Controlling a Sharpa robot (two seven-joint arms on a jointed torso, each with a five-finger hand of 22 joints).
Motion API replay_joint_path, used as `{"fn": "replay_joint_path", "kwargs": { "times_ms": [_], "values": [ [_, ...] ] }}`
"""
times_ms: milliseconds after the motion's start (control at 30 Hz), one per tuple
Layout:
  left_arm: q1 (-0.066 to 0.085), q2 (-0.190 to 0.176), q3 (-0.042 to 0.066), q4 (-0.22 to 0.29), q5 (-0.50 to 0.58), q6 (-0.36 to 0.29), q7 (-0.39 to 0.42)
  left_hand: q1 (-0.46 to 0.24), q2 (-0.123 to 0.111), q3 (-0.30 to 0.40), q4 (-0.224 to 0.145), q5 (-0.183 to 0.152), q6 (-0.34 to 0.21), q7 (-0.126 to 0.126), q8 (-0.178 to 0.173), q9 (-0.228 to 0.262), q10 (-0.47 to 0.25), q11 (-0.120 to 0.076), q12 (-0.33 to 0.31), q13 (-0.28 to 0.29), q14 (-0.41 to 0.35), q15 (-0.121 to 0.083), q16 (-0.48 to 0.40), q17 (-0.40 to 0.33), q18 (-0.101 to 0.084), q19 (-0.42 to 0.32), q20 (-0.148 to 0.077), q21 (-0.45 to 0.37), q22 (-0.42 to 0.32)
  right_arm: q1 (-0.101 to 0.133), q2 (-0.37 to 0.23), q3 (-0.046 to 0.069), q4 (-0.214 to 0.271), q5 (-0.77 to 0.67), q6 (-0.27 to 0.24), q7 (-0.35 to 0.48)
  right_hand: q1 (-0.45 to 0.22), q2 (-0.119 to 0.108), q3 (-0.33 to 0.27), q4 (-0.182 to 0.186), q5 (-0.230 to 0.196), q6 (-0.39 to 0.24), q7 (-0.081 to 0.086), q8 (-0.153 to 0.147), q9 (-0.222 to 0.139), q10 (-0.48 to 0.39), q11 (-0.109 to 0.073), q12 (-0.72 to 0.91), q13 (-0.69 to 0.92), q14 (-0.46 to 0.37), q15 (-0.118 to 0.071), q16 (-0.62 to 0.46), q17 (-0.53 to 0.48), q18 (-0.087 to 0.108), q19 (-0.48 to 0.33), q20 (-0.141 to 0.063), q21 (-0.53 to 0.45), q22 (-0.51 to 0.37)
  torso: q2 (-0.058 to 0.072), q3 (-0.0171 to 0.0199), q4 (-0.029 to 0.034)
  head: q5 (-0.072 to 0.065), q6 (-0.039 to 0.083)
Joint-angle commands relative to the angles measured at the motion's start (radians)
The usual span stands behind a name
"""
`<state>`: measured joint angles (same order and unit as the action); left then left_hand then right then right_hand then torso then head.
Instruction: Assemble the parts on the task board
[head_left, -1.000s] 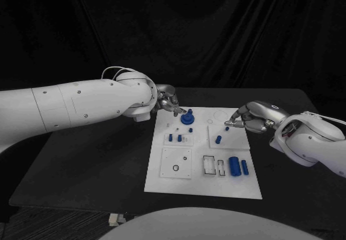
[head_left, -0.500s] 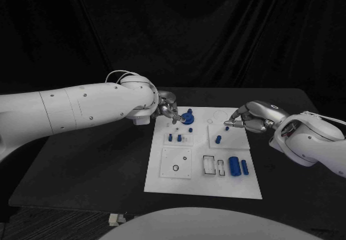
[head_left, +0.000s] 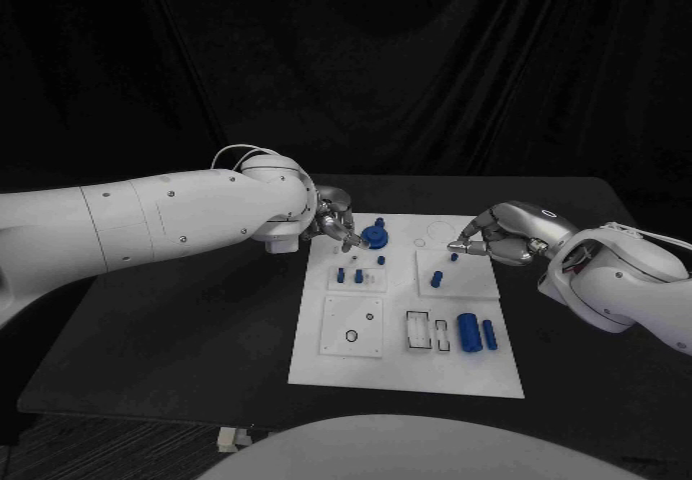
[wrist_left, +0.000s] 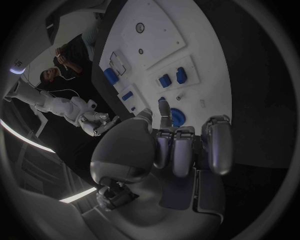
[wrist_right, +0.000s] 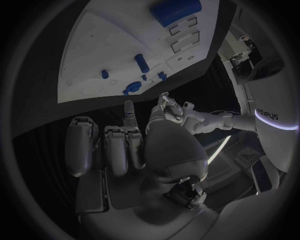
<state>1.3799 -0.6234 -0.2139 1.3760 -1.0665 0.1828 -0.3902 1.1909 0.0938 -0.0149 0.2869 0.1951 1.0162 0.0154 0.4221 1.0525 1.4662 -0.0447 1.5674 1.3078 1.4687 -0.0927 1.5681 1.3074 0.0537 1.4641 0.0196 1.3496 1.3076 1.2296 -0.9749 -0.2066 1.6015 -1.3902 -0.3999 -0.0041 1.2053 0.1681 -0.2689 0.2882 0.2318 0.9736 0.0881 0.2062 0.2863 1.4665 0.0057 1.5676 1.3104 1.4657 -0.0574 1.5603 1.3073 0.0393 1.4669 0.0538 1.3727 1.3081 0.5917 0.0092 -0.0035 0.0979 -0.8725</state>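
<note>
**A:** how much is done so far? The task board (head_left: 408, 300) is seen mid-frame in the head view, a round blue part (head_left: 375, 237) seated at its upper left, small pegs (head_left: 349, 274) stood just below it

**B:** partly done, it's judged. A big blue cylinder (head_left: 469, 333) is left lying at lower right beside open slots (head_left: 417, 331). The left hand (head_left: 336, 214) is curled beside the round part, contact can't be told. The right hand (head_left: 490, 238) is closed up, nothing seen held

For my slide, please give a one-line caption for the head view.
Both hands, left and right, hover at the far end of the white task board, flanking a round blue part.
</note>
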Motion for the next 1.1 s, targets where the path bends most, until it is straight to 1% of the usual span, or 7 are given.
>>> {"fn": "replay_joint_path", "kwargs": {
  "times_ms": [33, 233, 367, 967, 1000, 1033, 1100],
  "values": [
    [-0.002, 0.003, 0.001, 0.0, 0.002, 0.01, 0.006, 0.006, 0.005, -0.008, 0.0, -0.004, -0.006, -0.003, 0.012, 0.013, 0.105, -0.009, 0.003, 0.263, 0.102, -0.003, 0.003, 0.263, -0.007, 0.007, 0.0, 0.001, 0.201, -0.003, -0.001, 0.001, 0.003, -0.002, -0.015, 0.004, 0.01, 0.001, -0.004, 0.001, 0.006, 0.008, 0.0, 0.005, 0.001, 0.097, 0.005, -0.005, 0.252, 0.099, 0.007, -0.003, 0.248, 0.01, 0.001, 0.008, 0.0, 0.197, 0.0, 0.0, -0.0001, -0.001, 0.0],
    [-0.003, 0.006, 0.001, -0.005, 0.002, 0.015, 0.008, 0.009, 0.008, -0.013, 0.0, -0.004, -0.013, -0.006, 0.036, 0.036, 0.105, -0.012, 0.003, 0.263, 0.102, -0.005, 0.003, 0.263, -0.007, 0.008, -0.002, 0.005, 0.202, -0.003, -0.003, 0.001, 0.004, -0.002, -0.018, 0.007, 0.01, 0.001, -0.005, 0.001, 0.006, 0.009, 0.0, 0.006, 0.001, 0.098, 0.005, -0.004, 0.253, 0.1, 0.007, -0.002, 0.249, 0.01, 0.001, 0.008, 0.001, 0.197, 0.0, 0.0, -0.0005, -0.007, 0.0],
    [-0.003, 0.012, 0.001, -0.009, 0.002, 0.023, 0.008, 0.008, 0.013, -0.022, 0.001, -0.009, -0.021, -0.01, 0.077, 0.077, 0.105, -0.015, 0.003, 0.263, 0.102, -0.008, 0.003, 0.263, -0.007, 0.009, -0.005, 0.007, 0.202, -0.003, -0.004, 0.001, 0.004, -0.002, -0.021, 0.009, 0.01, 0.002, -0.005, 0.002, 0.006, 0.009, 0.0, 0.006, 0.001, 0.099, 0.005, -0.002, 0.255, 0.101, 0.007, 0.0, 0.251, 0.009, 0.003, 0.008, 0.004, 0.198, 0.0, 0.0001, -0.0004, -0.006, 0.0],
    [-0.005, 0.036, 0.001, -0.036, 0.002, 0.071, -0.026, -0.004, 0.021, -0.045, 0.002, -0.024, -0.02, -0.022, 0.141, 0.141, 0.105, -0.026, 0.003, 0.263, 0.102, -0.018, 0.003, 0.263, -0.013, 0.024, -0.014, 0.037, 0.21, -0.009, -0.002, 0.001, 0.003, -0.001, -0.027, 0.013, 0.011, 0.004, -0.009, 0.002, 0.007, 0.011, -0.001, 0.006, 0.001, 0.104, 0.004, 0.003, 0.26, 0.105, 0.006, 0.011, 0.263, 0.004, 0.014, 0.007, 0.025, 0.205, 0.0, 0.0, -0.0007, -0.006, 0.0],
    [-0.006, 0.035, 0.001, -0.036, 0.002, 0.08, -0.033, -0.007, 0.019, -0.05, 0.001, -0.028, -0.013, -0.022, 0.158, 0.151, 0.105, -0.026, 0.003, 0.263, 0.102, -0.019, 0.003, 0.263, -0.013, 0.025, -0.014, 0.037, 0.21, -0.01, -0.003, 0.001, 0.003, -0.001, -0.027, 0.013, 0.011, 0.004, -0.009, 0.002, 0.007, 0.011, -0.001, 0.006, 0.001, 0.104, 0.004, 0.003, 0.26, 0.105, 0.006, 0.011, 0.263, 0.004, 0.014, 0.007, 0.025, 0.205, 0.0, 0.0001, -0.0011, -0.006, 0.0],
    [-0.006, 0.033, 0.001, -0.035, 0.002, 0.088, -0.042, -0.008, 0.016, -0.053, 0.0, -0.031, 0.005, -0.023, 0.199, 0.172, 0.105, -0.027, 0.003, 0.263, 0.102, -0.019, 0.003, 0.263, -0.013, 0.025, -0.015, 0.038, 0.21, -0.011, -0.003, 0.001, 0.003, -0.001, -0.027, 0.013, 0.011, 0.004, -0.01, 0.002, 0.007, 0.011, -0.001, 0.006, 0.001, 0.104, 0.004, 0.003, 0.26, 0.105, 0.006, 0.011, 0.263, 0.004, 0.015, 0.007, 0.025, 0.205, 0.0, 0.0002, -0.0006, -0.008, 0.0],
    [-0.006, 0.03, 0.001, -0.034, 0.002, 0.106, -0.061, -0.007, 0.014, -0.055, -0.001, -0.031, 0.003, -0.024, 0.2, 0.176, 0.105, -0.027, 0.003, 0.263, 0.102, -0.019, 0.003, 0.263, -0.014, 0.025, -0.016, 0.039, 0.21, -0.012, -0.003, 0.001, 0.003, -0.001, -0.027, 0.013, 0.011, 0.004, -0.01, 0.002, 0.007, 0.011, -0.001, 0.006, 0.001, 0.104, 0.004, 0.003, 0.26, 0.105, 0.006, 0.011, 0.263, 0.004, 0.015, 0.007, 0.025, 0.205, 0.0, 0.0004, 0.0, -0.009, 0.0]
  ]
}}
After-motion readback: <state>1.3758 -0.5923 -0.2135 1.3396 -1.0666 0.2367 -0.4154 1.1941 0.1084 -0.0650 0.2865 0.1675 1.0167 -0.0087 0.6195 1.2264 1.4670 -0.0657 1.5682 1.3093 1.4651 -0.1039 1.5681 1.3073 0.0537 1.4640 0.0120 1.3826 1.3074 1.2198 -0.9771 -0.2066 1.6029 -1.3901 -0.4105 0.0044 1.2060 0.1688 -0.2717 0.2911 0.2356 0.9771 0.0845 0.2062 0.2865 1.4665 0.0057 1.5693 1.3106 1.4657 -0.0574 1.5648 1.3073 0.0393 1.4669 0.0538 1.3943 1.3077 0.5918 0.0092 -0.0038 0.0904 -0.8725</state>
